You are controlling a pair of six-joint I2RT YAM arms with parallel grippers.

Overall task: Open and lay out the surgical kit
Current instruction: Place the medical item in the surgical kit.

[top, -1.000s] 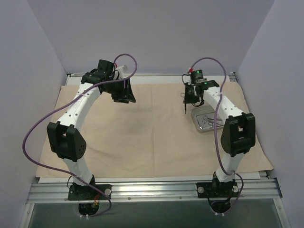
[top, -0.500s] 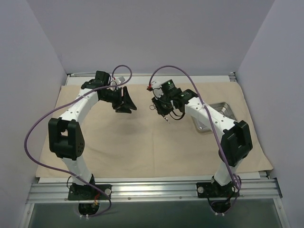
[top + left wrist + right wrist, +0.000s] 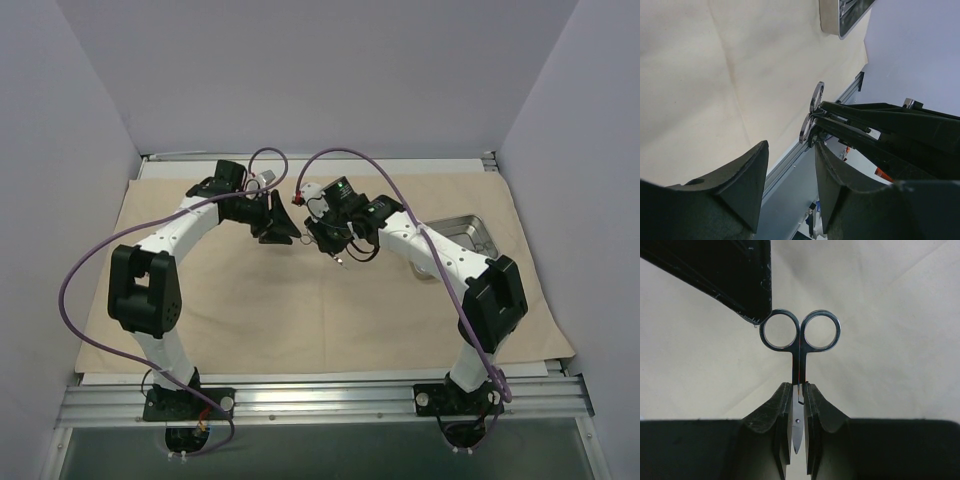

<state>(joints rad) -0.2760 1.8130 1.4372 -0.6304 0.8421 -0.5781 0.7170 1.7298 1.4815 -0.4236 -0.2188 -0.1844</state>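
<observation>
The scissors [image 3: 799,340] are clenched by the blades in the right gripper [image 3: 796,392], with the ring handles projecting free. They are held in the air above the cloth [image 3: 250,300], over the middle of the far half of the counter [image 3: 320,373]. The left gripper [image 3: 791,146] is released, jaws spread, close in front of the rings. In the right wrist view one of its fingertips lies just beside a ring; contact cannot be confirmed.

Handling is judged as follows. The scissors are light, rigid polished steel, so they are likely slippery against the pads and apt to pivot in a narrow grip. A hold across the shanks just below the rings is advised, since the pointed blades are already occupied. The cloth is soft and may ruck if dragged.

The tray [image 3: 470,228] stands on the cloth toward the far right corner, well apart from the grippers; its contents cannot be made out. The two grippers crowd each other. A metal rail [image 3: 320,402] runs along the near edge, away from the work.
</observation>
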